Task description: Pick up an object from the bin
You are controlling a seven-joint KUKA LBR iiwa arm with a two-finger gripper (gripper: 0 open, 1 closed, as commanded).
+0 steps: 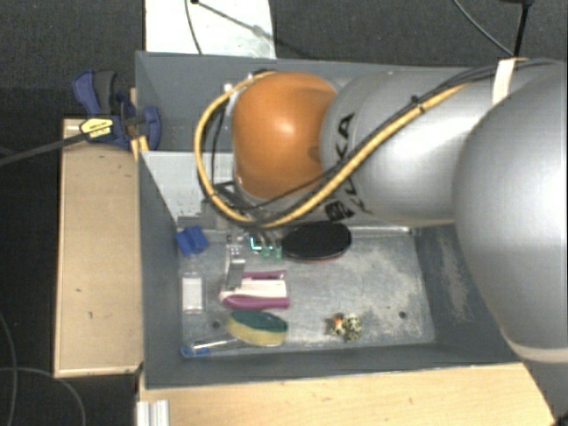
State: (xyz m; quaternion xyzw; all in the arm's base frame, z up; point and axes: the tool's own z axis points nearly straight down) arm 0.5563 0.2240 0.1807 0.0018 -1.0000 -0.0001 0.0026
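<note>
My gripper (236, 264) comes down from under the arm's orange cover into the left half of the bin. Its tip is right at the left end of a white and maroon flat thing (260, 291), touching it or just above it; I cannot tell which. Just below lies a yellow and green oval sponge (258, 328). A black oval disc (317, 240) lies to the gripper's right, partly under the arm. A small teal piece (268, 249) sits between the gripper and the disc.
A small blue thing (191, 240) and a white block (193, 294) lie by the left wall. A thin blue pen (207, 348) lies along the front wall. A small speckled lump (344, 327) sits at the front right. The arm covers the bin's back.
</note>
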